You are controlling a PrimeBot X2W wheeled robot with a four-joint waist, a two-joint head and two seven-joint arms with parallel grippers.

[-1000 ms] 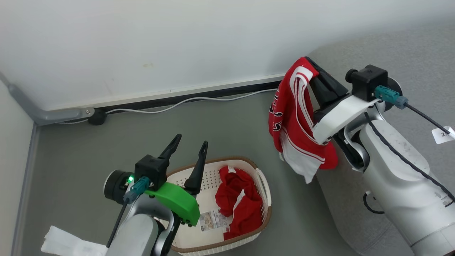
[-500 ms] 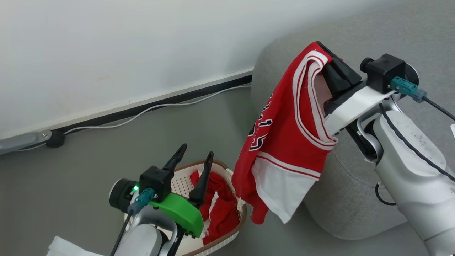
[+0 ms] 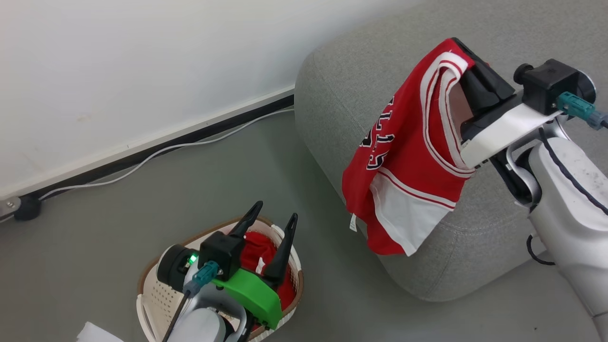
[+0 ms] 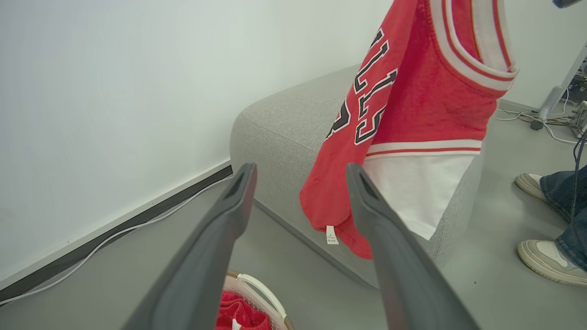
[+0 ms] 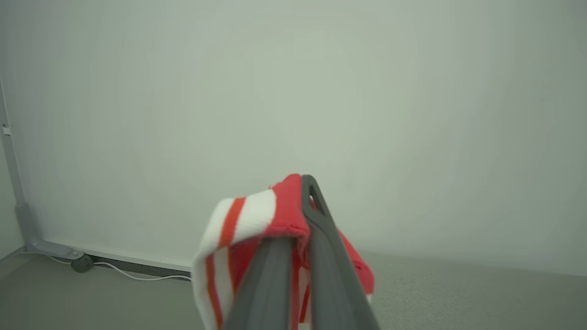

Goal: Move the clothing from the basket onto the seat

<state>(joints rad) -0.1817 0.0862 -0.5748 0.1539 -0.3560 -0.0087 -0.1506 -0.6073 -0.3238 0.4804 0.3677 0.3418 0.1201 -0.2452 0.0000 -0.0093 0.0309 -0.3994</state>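
Red jersey (image 3: pixel 408 156), in the head view, hangs pinched in the right gripper (image 3: pixel 463 50) over the edge of the seat (image 3: pixel 342 80): the carrying step, I judge. Next it should reach deeper over the seat and let go. The left gripper (image 3: pixel 277 210) gapes, holding nothing, above the basket (image 3: pixel 147 294) with the shorts (image 3: pixel 254 249), beside the seat. Left wrist view: grey floor (image 4: pixel 298 284), a person's shoes (image 4: pixel 543 259) near the seat. Right wrist view: pale wall (image 5: pixel 321 91).

Left gripper (image 4: pixel 300 172): I have its fingers wide apart.
Jersey (image 4: pixel 412 105): hangs at 1 o'clock, in front of the sofa (image 4: pixel 284 119).
Basket (image 4: pixel 257 286): rim at 6 o'clock, red cloth (image 4: pixel 238 314) inside.
Shoes (image 4: pixel 545 256): I see two at 4 o'clock.
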